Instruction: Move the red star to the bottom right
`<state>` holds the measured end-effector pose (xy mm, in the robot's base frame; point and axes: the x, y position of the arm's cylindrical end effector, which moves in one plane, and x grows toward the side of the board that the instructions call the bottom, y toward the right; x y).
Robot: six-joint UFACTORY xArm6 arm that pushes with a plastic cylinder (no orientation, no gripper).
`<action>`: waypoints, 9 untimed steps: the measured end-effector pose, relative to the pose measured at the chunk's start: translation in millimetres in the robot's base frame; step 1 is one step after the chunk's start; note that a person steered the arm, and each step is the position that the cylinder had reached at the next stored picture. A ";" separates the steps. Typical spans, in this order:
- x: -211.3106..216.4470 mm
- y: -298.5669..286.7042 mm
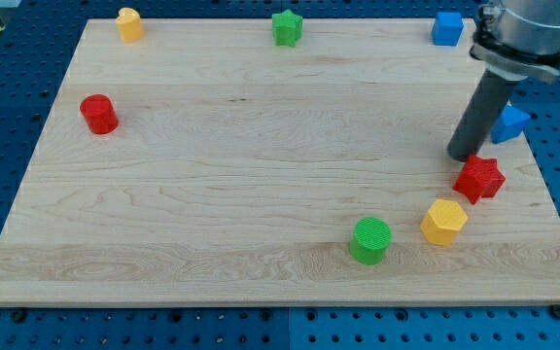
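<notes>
The red star (480, 179) lies near the board's right edge, a little below mid-height. My tip (465, 157) stands just above and slightly left of it, touching or almost touching its upper left side. The dark rod rises from there to the view's top right. A yellow hexagonal block (443, 222) lies just below and left of the red star. A green cylinder (370, 240) lies further left, near the bottom edge.
A blue block (510, 123) sits at the right edge, partly behind the rod. A blue cube (446, 28), a green star (287, 27) and a yellow block (129, 23) line the top edge. A red cylinder (98, 114) is at the left. The wooden board (212, 185) rests on a blue pegboard.
</notes>
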<state>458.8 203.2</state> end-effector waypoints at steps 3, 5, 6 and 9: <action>33.2 11.0; 19.0 28.8; 18.7 7.1; 63.7 13.7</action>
<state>522.5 216.9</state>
